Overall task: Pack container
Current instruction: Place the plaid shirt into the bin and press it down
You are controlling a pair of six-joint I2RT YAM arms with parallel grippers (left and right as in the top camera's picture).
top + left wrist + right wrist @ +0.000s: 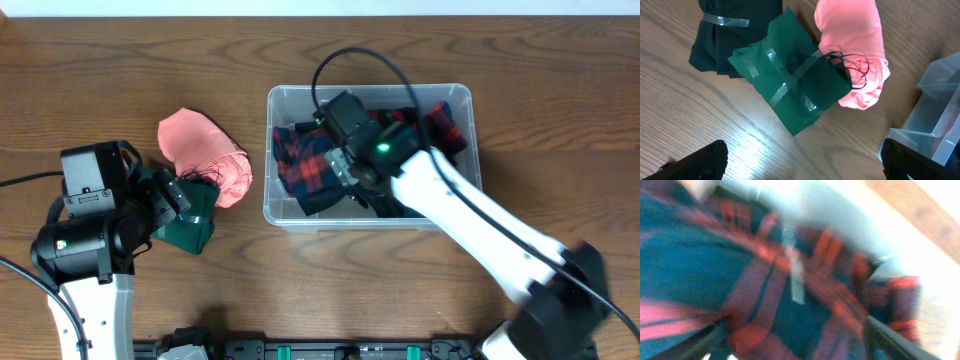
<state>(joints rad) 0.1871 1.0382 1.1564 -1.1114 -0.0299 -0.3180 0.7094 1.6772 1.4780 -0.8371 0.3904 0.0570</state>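
Note:
The clear plastic container (460, 100) stands at the table's middle with red and navy plaid cloth (305, 160) in it. My right gripper (340, 170) is above the container over that cloth. The blurred right wrist view is filled with plaid cloth (780, 280), with the fingers (797, 340) wide apart around it. My left gripper (802, 162) is open and empty above bare wood, just short of a green taped bundle (790, 85). A pink rolled cloth (855, 50) lies beside the bundle. The container's corner (940, 115) shows at the right of the left wrist view.
A dark taped bundle (735, 35) lies behind the green one. In the overhead view the green bundle (190, 220) and pink roll (205, 150) lie left of the container. A black cable (360, 60) arcs over the container's back rim.

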